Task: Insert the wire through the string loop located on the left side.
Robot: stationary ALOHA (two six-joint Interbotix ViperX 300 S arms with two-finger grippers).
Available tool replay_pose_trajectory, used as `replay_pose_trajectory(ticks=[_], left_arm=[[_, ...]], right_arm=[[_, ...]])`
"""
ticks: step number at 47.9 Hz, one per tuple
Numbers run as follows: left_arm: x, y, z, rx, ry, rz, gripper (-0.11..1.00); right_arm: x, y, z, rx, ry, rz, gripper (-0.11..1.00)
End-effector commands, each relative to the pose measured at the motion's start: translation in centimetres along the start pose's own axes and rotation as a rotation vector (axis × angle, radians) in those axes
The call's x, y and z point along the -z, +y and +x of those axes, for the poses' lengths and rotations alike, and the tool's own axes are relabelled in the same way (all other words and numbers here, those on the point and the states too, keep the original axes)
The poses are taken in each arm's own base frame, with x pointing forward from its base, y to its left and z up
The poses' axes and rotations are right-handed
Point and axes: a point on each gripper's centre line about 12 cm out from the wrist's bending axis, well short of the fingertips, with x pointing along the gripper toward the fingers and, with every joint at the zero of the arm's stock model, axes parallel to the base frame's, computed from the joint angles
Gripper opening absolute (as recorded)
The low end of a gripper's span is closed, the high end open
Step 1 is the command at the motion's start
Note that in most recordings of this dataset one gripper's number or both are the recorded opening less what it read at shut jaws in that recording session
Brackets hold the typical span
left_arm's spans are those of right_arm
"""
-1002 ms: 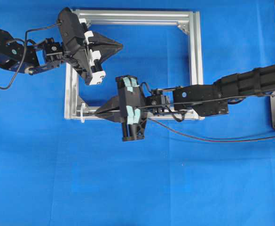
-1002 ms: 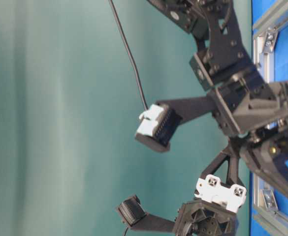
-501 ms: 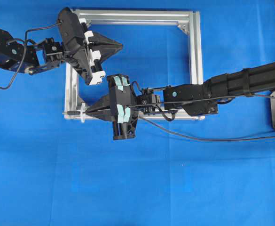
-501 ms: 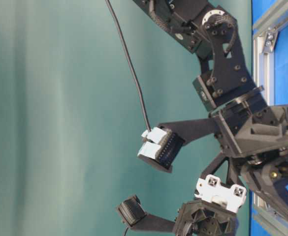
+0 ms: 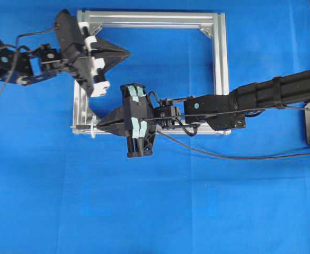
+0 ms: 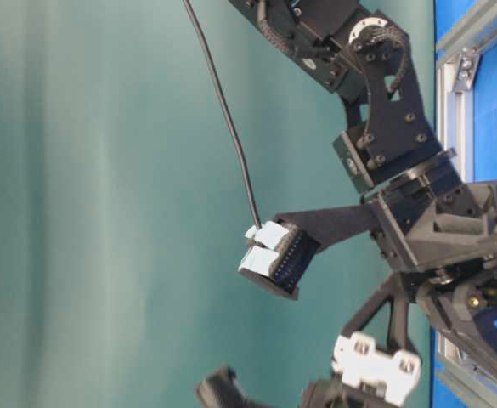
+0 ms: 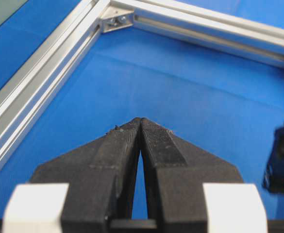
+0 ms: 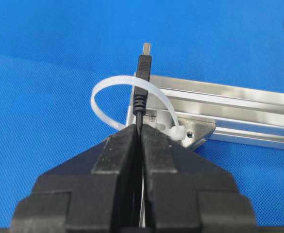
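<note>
Counting arms: two, one entering from the upper left of the overhead view, one from the right edge.
Left gripper point(image 5: 124, 53): one, fingers pressed together with nothing between them; in the left wrist view the tips point(image 7: 141, 127) meet above bare blue cloth inside the frame's upper left corner.
Right gripper point(image 5: 98, 126): one, fingers clamped on the wire, tips pointing toward the left of the overhead view, over the frame's lower left corner.
Wire point(image 8: 141, 97): one thin black cable, pinched just behind its plug; the rest trails from the gripper to the right edge of the overhead view point(image 5: 234, 156).
Plug tip point(image 8: 146, 49): one, small and grey, sticking up past the black plug body at the middle of the right wrist view.
String loop point(image 8: 127, 87): one white loop at the left end of the frame rail; in the right wrist view the plug body crosses its band, with the tip showing above it. In the overhead view it shows white at the lower left corner point(image 5: 94, 127).
Frame point(image 5: 221, 69): one square of silver aluminium rails, with four sides.
Table cloth point(image 5: 144, 211): one blue sheet.
</note>
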Motion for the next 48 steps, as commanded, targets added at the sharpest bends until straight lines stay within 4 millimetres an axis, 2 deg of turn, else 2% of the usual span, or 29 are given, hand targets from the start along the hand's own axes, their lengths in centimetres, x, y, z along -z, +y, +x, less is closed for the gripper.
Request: replay_pose_trajectory(ticks=[1, 23, 30, 41, 48], left_arm=[[-0.8, 0.2, -1.3, -0.003, -0.031, 0.0, 0.0], [2.1, 2.1, -8.5, -0.056, 0.023, -0.008, 0.0], [2.6, 2.8, -10.1, -0.08, 0.022, -0.014, 0.0], [2.9, 2.9, -10.7, -0.087, 0.028, -0.022, 0.0], [2.8, 2.3, -10.6, -0.061, 0.027, -0.02, 0.0]], right_arm=[[-1.8, 0.0, -0.1, -0.002, -0.044, -0.001, 0.0], [-1.7, 0.0, -0.1, -0.001, -0.041, 0.001, 0.0], [-1.8, 0.0, -0.1, -0.002, -0.047, 0.001, 0.0], [-1.8, -0.1, -0.1, 0.0, -0.048, 0.001, 0.0], [-1.9, -0.1, -0.1, 0.0, -0.049, 0.004, 0.0]])
